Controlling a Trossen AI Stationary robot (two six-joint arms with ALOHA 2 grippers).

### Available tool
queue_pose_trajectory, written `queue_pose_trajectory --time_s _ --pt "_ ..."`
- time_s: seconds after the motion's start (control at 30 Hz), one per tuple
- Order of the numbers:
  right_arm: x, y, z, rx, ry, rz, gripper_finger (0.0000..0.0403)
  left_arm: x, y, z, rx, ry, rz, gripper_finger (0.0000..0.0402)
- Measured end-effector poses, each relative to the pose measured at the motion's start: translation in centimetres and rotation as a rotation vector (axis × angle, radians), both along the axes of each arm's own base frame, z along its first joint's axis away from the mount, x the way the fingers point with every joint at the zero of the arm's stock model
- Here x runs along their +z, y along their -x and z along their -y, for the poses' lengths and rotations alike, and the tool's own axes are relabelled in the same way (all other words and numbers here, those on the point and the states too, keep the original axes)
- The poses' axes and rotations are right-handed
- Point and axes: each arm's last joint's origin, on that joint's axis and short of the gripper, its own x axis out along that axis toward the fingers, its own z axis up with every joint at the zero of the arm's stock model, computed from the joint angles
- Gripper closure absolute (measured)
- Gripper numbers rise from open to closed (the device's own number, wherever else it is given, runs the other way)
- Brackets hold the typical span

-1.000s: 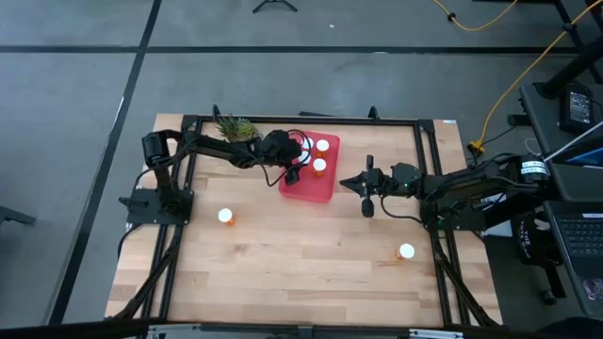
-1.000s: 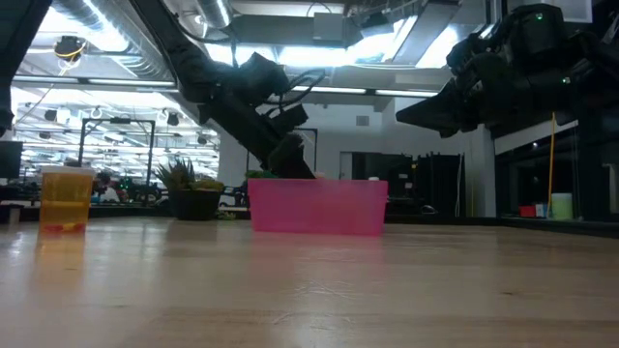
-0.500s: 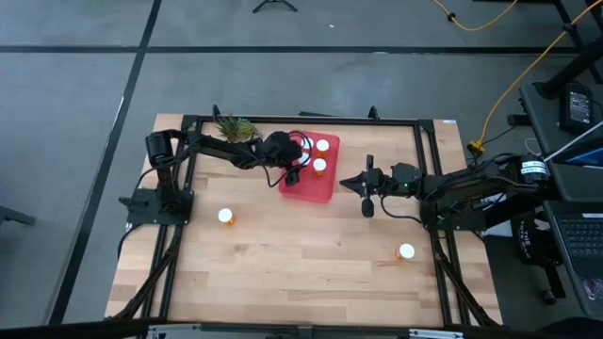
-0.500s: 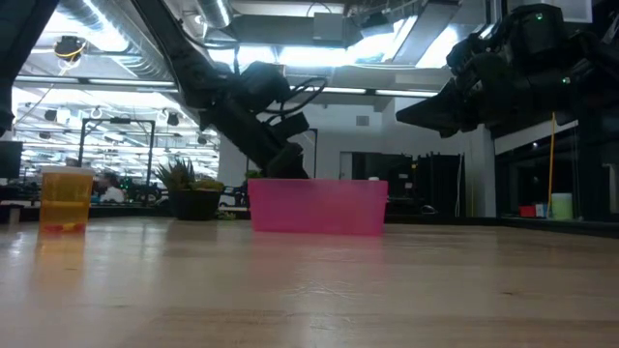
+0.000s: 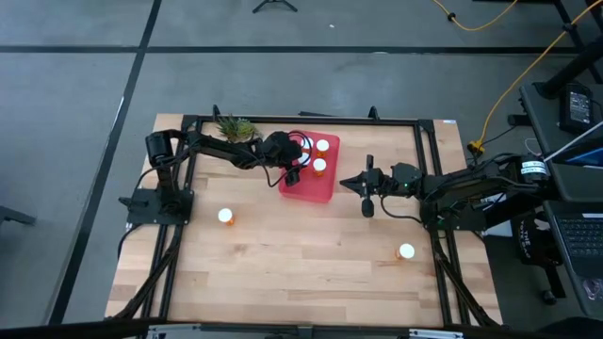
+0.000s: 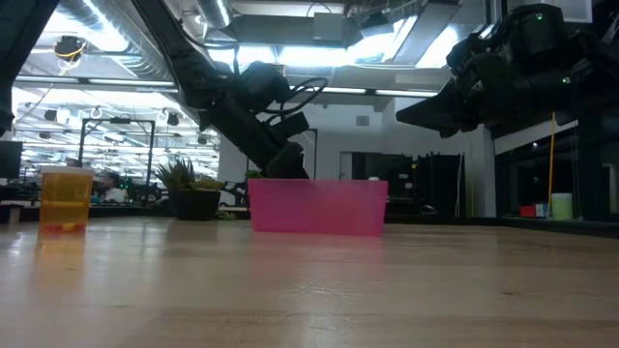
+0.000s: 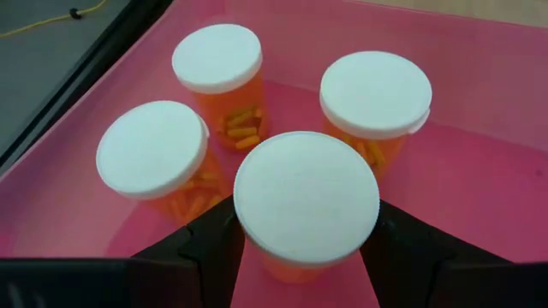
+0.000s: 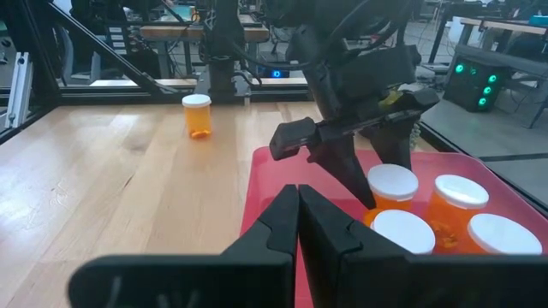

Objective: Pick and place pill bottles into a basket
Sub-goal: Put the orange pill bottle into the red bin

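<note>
Left gripper, still lowered into the red basket, clamps a fourth pill bottle beside three others, w/ two bottles left on desk; right gripper closed, waiting nearby

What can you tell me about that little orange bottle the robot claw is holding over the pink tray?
The held pill bottle is a small see-through orange plastic cylinder with a round, flat white cap. It stands upright inside the basket, clamped between the two dark fingers of the left gripper, which press on its sides. Three matching bottles stand just beyond it; orange pills show through their walls. Whether its base touches the basket floor cannot be seen.
</note>
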Motion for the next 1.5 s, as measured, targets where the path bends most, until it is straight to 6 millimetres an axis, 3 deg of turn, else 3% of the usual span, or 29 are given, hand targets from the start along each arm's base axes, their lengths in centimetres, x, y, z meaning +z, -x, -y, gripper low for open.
queue_pose_trajectory --time_s 1.5 --pt "0.01 0.00 0.00 0.000 -0.007 0.002 0.0387 0.14 -0.10 0.00 0.041 -0.013 0.013 0.0138"
